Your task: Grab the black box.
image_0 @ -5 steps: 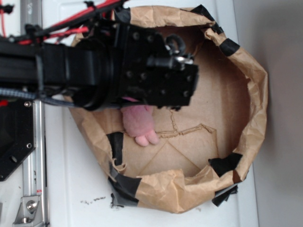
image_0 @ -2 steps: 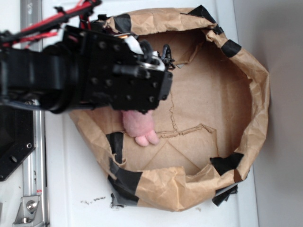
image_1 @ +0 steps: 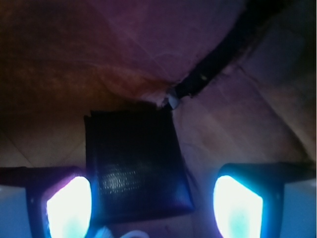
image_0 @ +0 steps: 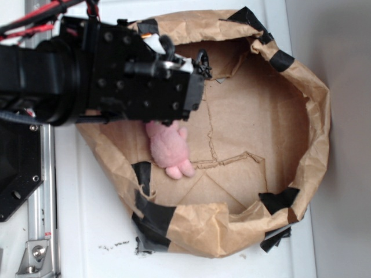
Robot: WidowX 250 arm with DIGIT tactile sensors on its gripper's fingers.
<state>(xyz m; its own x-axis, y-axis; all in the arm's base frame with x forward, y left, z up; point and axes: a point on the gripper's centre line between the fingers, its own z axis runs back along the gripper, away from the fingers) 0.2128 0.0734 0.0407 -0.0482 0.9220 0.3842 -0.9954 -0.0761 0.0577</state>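
Observation:
In the wrist view the black box (image_1: 134, 163) lies flat on the brown paper floor, squarish and matte with a faint sheen. My gripper (image_1: 153, 206) is open around it. The left fingertip (image_1: 69, 206) is right beside the box's left edge, and the right fingertip (image_1: 237, 206) stands well clear of its right edge. In the exterior view the black arm and gripper body (image_0: 145, 81) hang over the upper left of the paper enclosure and hide the box entirely.
A brown paper wall (image_0: 313, 104) patched with black tape strips (image_0: 277, 200) rings the workspace. A pink plush toy (image_0: 169, 149) lies just below the gripper body. A black taped seam (image_1: 223, 59) runs up the wall beyond the box. A metal rail (image_0: 40, 231) stands at the left.
The arm has moved left and toward the upper left corner of the enclosure, uncovering more of the pink plush toy.

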